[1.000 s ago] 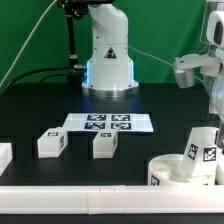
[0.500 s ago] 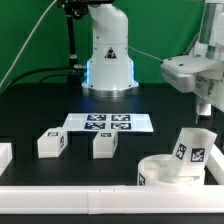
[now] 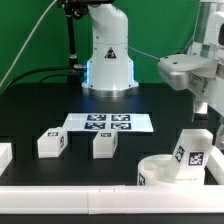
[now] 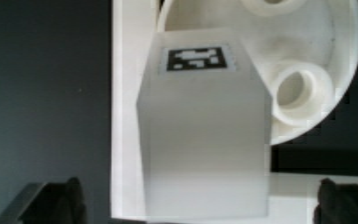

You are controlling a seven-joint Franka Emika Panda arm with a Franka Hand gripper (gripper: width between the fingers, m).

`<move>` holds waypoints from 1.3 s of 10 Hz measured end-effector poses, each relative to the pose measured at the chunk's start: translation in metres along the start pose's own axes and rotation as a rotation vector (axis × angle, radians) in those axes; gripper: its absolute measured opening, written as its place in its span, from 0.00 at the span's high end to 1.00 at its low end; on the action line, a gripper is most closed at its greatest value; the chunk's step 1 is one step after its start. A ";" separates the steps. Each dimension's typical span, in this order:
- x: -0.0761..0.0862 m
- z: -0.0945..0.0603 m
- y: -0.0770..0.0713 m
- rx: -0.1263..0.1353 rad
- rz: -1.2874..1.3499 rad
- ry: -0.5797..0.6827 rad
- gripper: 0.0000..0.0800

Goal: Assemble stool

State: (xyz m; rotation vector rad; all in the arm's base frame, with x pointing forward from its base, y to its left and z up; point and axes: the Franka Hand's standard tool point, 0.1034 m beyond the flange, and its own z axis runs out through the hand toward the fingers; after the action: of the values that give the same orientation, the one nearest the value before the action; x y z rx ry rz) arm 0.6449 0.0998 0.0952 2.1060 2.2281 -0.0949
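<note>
The round white stool seat [image 3: 160,174] lies at the front of the exterior view's right. A white tagged leg [image 3: 194,150] stands on it, leaning slightly. My gripper [image 3: 204,108] hangs just above that leg. In the wrist view the leg [image 4: 197,130] fills the middle, with the seat [image 4: 282,40] and two round sockets [image 4: 302,86] behind it. The gripper [image 4: 199,206] is open; its dark fingertips [image 4: 51,205] stand well clear of the leg on either side. Two more legs [image 3: 52,143] [image 3: 104,144] lie loose on the exterior view's left.
The marker board [image 3: 108,123] lies flat at mid-table behind the loose legs. The robot base [image 3: 107,55] stands at the back. A white border block [image 3: 4,156] sits at the left edge, and a white border strip [image 3: 80,197] runs along the front.
The seat with its standing leg has shifted toward the exterior view's left, and the arm moved left with it. In the last half second the gripper and the standing leg turned a little.
</note>
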 end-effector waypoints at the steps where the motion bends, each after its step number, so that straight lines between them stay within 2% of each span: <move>1: -0.006 0.003 -0.002 0.005 0.009 0.000 0.19; 3: -0.019 0.012 -0.002 0.014 0.034 -0.001 0.19; 5: -0.018 0.015 -0.003 0.017 0.041 -0.001 0.19; 7: -0.019 0.016 -0.003 0.018 0.042 -0.001 0.54; 8: -0.019 0.016 -0.003 0.018 0.043 -0.001 0.58; 12: -0.020 0.017 -0.003 0.019 0.088 -0.001 0.58; 13: -0.019 0.018 0.000 0.019 0.219 0.000 0.58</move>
State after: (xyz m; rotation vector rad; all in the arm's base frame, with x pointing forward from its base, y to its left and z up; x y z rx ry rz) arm 0.6461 0.0796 0.0795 2.3424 1.9877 -0.1033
